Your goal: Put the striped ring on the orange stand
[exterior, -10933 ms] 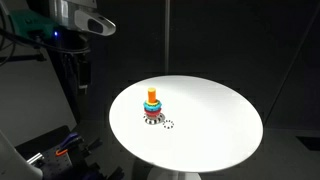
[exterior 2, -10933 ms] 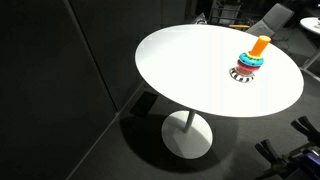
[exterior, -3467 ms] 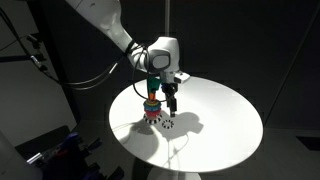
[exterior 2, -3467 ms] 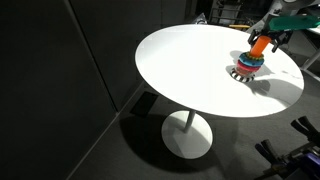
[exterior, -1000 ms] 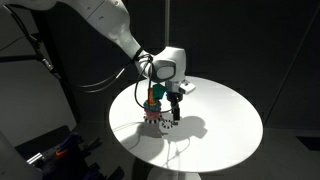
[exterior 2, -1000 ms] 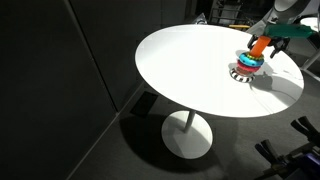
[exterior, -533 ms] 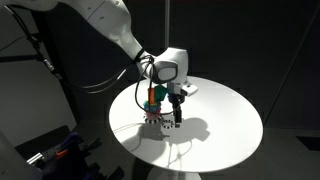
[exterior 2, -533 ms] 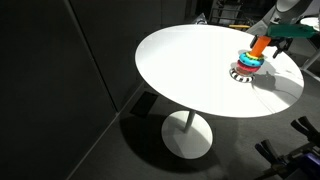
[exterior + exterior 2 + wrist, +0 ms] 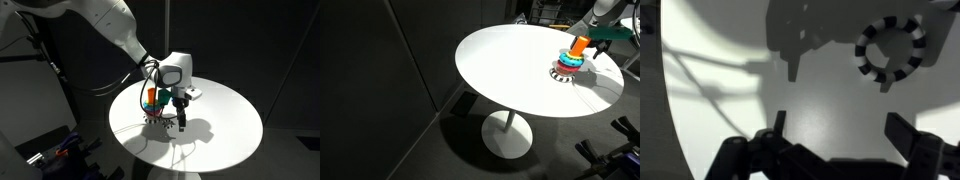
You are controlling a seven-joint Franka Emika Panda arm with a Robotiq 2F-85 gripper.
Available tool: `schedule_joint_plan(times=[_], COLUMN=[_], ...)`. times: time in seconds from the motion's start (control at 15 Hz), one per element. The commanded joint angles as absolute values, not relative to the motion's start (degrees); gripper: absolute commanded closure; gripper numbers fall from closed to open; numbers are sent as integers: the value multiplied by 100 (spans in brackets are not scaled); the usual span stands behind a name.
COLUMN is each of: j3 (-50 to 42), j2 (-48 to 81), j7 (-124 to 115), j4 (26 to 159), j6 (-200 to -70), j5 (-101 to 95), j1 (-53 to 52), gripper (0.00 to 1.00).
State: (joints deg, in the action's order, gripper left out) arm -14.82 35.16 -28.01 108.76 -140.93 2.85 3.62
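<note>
Tool (image 9: 838,128) jaws apart, holding nothing. Striped ring (image 9: 868,60) lies flat on counter (image 9: 740,95), ahead of tool, offset right in wrist view.

Arm (image 9: 105,20) angled downward, hand (image 9: 176,123) pointing down, open

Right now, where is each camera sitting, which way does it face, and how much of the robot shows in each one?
Exterior view: beside the table, looking slightly down at the orange stand; arm and tool show.
Exterior view: higher, looking down across the table; the arm and tool show, top right.
Wrist view: faces down at the striped ring; open tool fingers at the bottom.
Shared: both exterior views show table and stand.
</note>
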Motion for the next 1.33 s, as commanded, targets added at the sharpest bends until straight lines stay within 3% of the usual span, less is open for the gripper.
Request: schedule_joint_plan(times=[0.0,1.27], j3=[-1560,-1647], j2=[3785,3526], j7=[-2978,-3000], j4=[10556,10932], j6=[-14105,-14484], j5=[238,112], j1=[325,-165], gripper=[0,0])
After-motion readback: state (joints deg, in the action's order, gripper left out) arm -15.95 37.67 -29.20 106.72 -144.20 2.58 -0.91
